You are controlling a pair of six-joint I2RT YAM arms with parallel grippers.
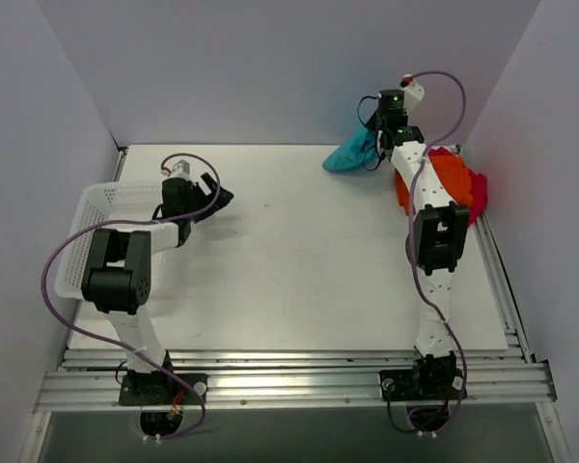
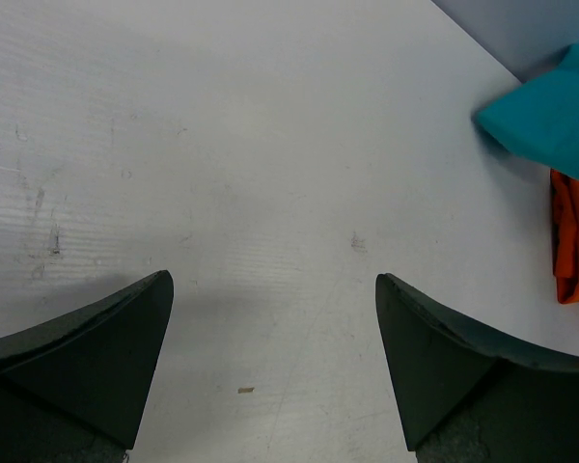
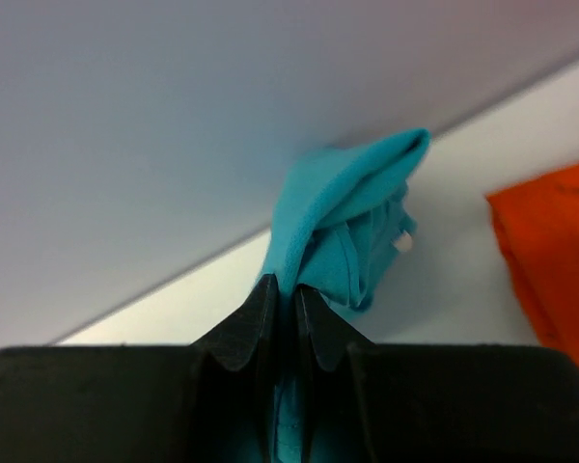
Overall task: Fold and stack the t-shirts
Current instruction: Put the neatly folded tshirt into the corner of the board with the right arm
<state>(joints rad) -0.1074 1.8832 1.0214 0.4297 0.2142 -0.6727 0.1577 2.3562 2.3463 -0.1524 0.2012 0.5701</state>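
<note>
From above, my right gripper [image 1: 375,147] sits at the table's far edge, with the teal-blue t-shirt [image 1: 347,154] bunched against its fingertips and spilling to its left. The orange t-shirt [image 1: 449,178] and magenta-pink t-shirt [image 1: 479,193] lie to its right. My left gripper [image 1: 217,192] hangs well apart, with the white mesh basket [image 1: 82,227] to its left.

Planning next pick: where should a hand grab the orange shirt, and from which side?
Probably its left edge, coming across the table. The orange shirt lies folded near the right wall, with the magenta shirt on its wall side, so that edge is the exposed one.
</note>
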